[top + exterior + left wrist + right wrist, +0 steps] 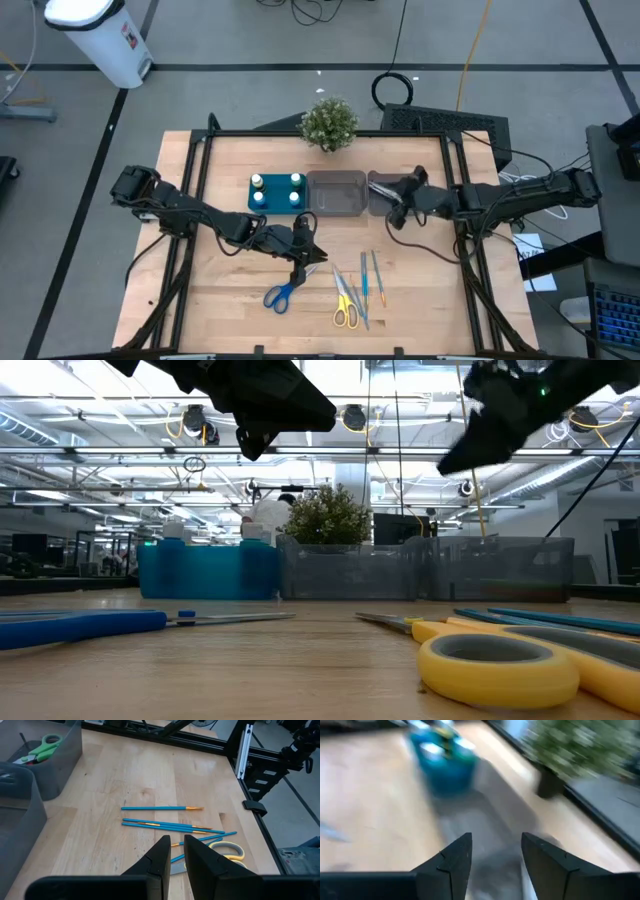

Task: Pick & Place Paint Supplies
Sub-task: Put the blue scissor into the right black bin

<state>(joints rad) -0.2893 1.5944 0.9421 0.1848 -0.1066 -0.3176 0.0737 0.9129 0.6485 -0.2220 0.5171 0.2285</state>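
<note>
On the wood table lie blue-handled scissors [283, 294], yellow-handled scissors [345, 308] and several thin blue brushes [165, 824]. Green-handled scissors [42, 747] lie inside the right grey bin [383, 190]. White-capped bottles [276, 189] stand in the teal tray [252, 207]. My left gripper [178, 851] hovers above the table near the brushes, its fingers shut to a narrow slit with nothing in it. My right gripper [496, 851] hangs open over the grey bins, holding nothing.
A second grey bin [335, 193] stands between the tray and the right bin. A small potted plant [328, 124] sits at the table's far edge. A black frame [243, 750] borders the table's right side. Bare wood lies at the near left.
</note>
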